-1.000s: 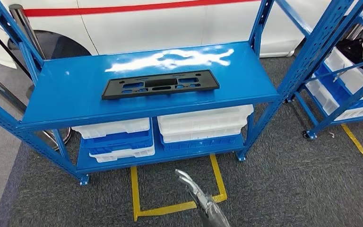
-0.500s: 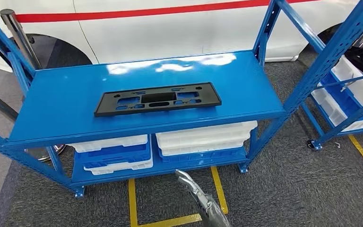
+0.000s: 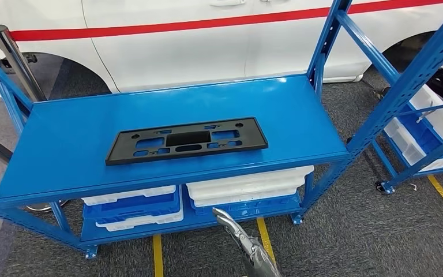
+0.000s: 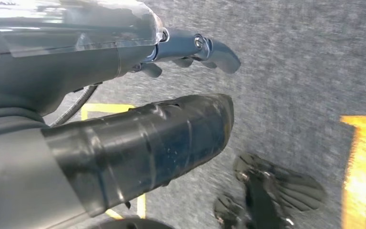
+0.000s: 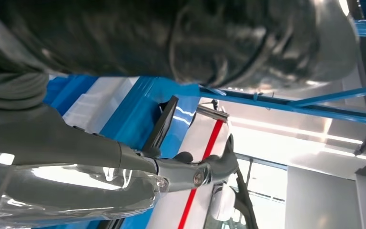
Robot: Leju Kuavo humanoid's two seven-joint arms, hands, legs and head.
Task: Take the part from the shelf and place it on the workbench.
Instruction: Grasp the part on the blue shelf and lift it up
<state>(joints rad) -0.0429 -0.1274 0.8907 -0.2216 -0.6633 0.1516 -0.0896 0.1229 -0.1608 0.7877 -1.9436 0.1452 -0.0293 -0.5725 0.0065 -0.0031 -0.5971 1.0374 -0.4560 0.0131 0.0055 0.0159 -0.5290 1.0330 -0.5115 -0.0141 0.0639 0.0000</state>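
Lying flat on blue shelf [image 3: 63, 144]: one black part [image 3: 186, 140]

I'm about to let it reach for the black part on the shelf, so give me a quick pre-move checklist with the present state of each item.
1. Black part lies flat on the blue shelf: ok.
2. Nothing stacked on or touching the part: ok.
3. Right hand holds nothing: ok.
4. Left hand holds nothing, hanging over the carpet: ok.
5. Right hand raised to shelf height: ok, it sits higher than the shelf's front edge.
6. Part within arm's reach: cannot tell.
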